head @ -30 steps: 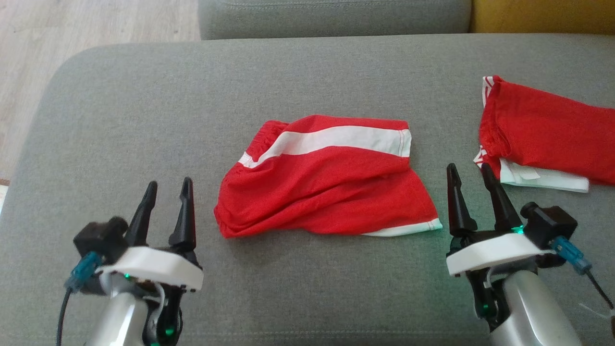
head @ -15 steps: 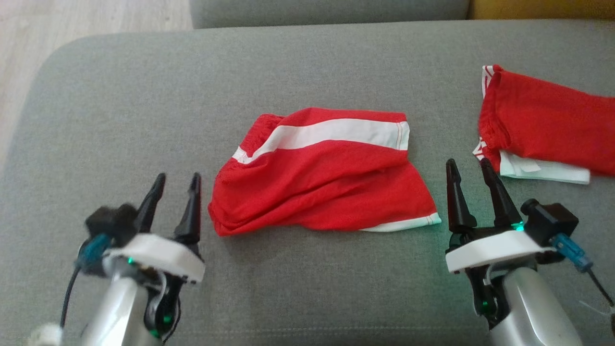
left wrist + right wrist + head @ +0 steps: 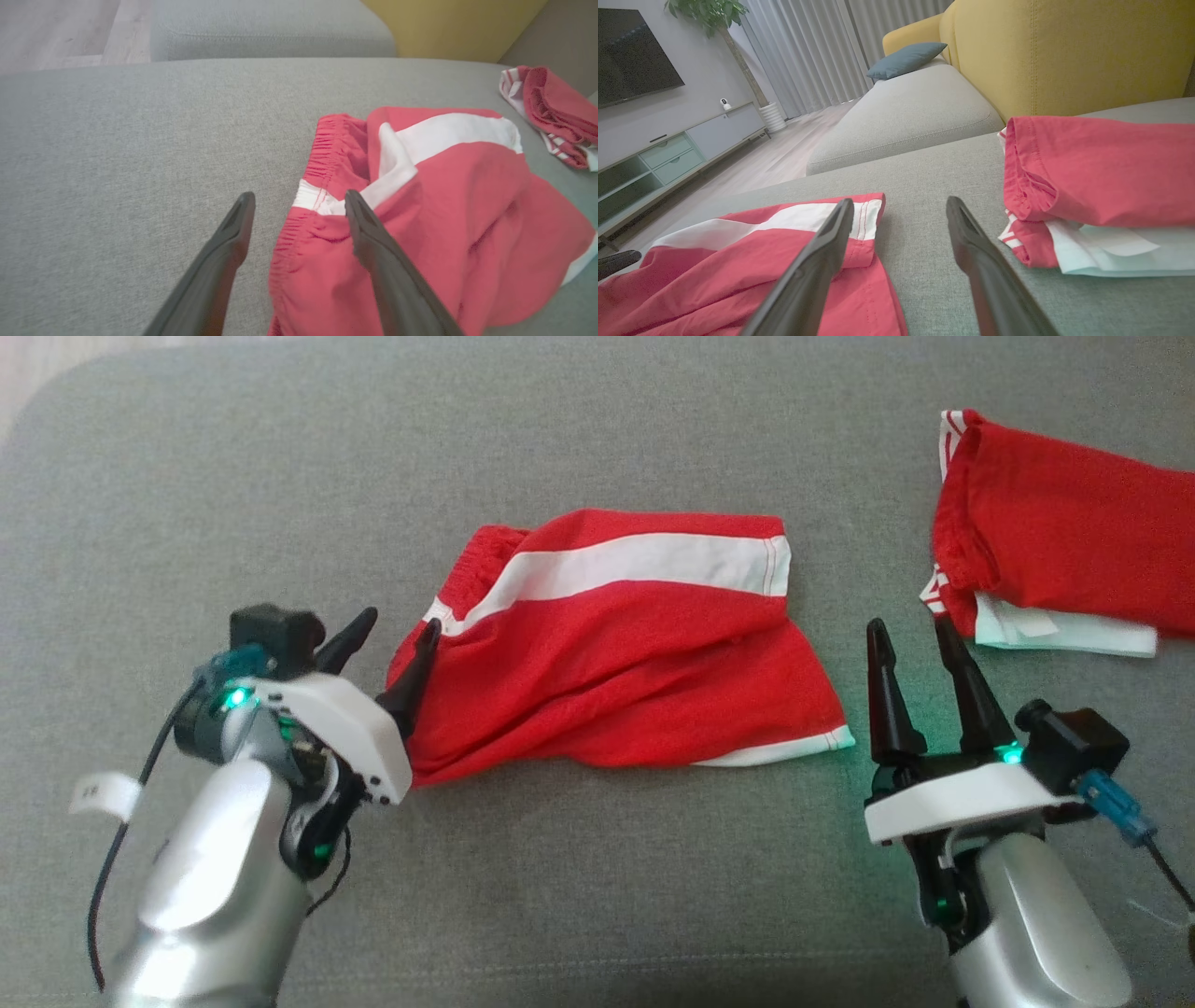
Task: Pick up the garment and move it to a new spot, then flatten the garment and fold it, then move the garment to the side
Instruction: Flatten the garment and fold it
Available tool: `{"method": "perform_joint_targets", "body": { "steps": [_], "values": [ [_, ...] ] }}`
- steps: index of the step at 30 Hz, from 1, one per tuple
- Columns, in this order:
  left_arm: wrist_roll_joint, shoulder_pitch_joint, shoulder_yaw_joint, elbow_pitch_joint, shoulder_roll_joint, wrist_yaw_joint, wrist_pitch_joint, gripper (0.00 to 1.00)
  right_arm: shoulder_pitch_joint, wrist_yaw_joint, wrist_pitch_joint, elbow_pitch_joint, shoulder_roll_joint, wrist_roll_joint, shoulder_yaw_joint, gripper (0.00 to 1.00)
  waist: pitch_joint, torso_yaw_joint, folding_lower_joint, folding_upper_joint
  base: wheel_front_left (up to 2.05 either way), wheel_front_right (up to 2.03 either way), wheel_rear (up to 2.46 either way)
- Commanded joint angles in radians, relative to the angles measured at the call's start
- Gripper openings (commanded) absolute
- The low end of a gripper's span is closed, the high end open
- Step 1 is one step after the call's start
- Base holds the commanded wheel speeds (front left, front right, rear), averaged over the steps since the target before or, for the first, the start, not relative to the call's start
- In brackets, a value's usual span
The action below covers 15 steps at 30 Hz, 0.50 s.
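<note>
Head view: left pincer (image 3: 400,621) at the waistband (image 3: 299,219)

Red shorts (image 3: 616,644) lie rumpled mid-cushion (image 3: 187,523). Left pincer spread wide, straddling the waistband edge. Right pincer (image 3: 908,625) wide, empty, just beside the hem corner. Advice: sink low, close on both waistband layers, lift evenly.

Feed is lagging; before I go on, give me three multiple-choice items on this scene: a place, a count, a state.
1. Where is the left pincer? A. at the waistband end of the red shorts; B. at their hem end; C. over the floor.
2. How many red garments lie on the grey cushion? A. one; B. two; C. three.
3. The right pincer is: A. shut on cloth; B. open, empty; C. shut, empty.
1 A: its fingers straddle the elastic edge.
2 B: the shorts plus a folded garment at the right.
3 B: its fingers stand apart over bare cushion.
</note>
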Motion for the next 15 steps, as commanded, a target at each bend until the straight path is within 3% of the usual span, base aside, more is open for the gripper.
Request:
{"method": "perform_joint_targets", "body": {
  "steps": [1, 15],
  "values": [
    [-0.007, -0.065, 0.017, -0.014, 0.041, -0.004, 0.013, 1.0, -0.036, 0.002, -0.009, -0.036, -0.002, -0.004, 0.025, 1.0, 0.013, -0.005, 0.0, 0.0, 0.0, 0.0, 0.0],
    [-0.117, -0.201, -0.202, 0.063, 0.127, -0.006, 0.093, 1.0, -0.054, 0.002, -0.009, -0.032, -0.002, -0.009, 0.022, 1.0, 0.044, -0.02, 0.0, 0.0, 0.0, 0.0, 0.0]
  ]
}}
